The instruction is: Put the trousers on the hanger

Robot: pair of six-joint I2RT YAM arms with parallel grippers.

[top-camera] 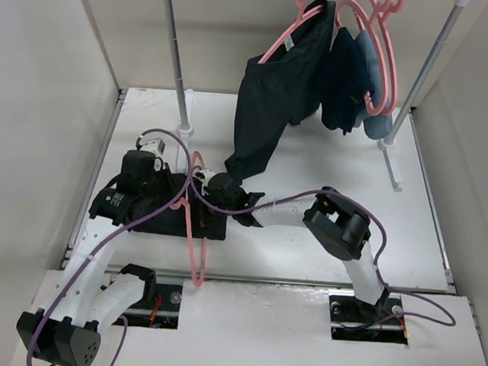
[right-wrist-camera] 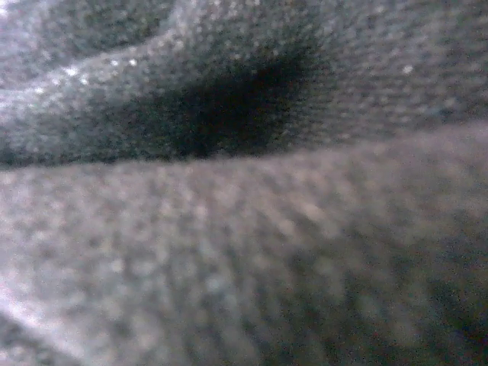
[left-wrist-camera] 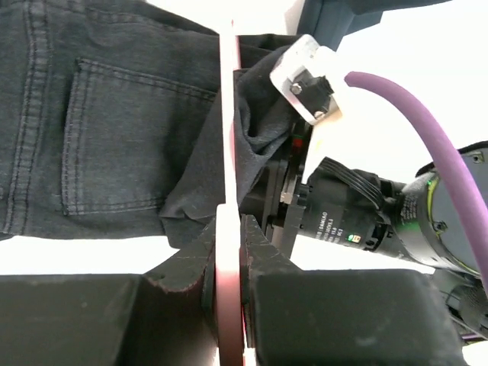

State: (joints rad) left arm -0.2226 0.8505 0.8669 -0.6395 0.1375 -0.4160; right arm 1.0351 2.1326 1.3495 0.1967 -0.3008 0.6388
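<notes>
Long black trousers (top-camera: 275, 93) hang from a pink hanger on the rack and trail down to the table, ending by my right gripper (top-camera: 220, 185). Another pink hanger (top-camera: 194, 246) lies across a shorter black garment with pockets (top-camera: 145, 214) at the table's left. My left gripper (top-camera: 184, 197) is shut on this hanger's bar (left-wrist-camera: 227, 114), which runs straight out from its jaws (left-wrist-camera: 229, 252) beside the pocketed denim (left-wrist-camera: 114, 137). Soft black cloth (left-wrist-camera: 252, 114) bunches against the right gripper; I cannot tell which garment it belongs to. Dark cloth (right-wrist-camera: 244, 229) fills the right wrist view and hides the fingers.
Two rack poles (top-camera: 176, 53) (top-camera: 428, 70) stand on the table's far half. Navy (top-camera: 343, 81) and pale-blue clothes (top-camera: 379, 75) hang on pink hangers at the rack's right. White walls close in the sides. Purple cables (top-camera: 276, 204) loop over both arms.
</notes>
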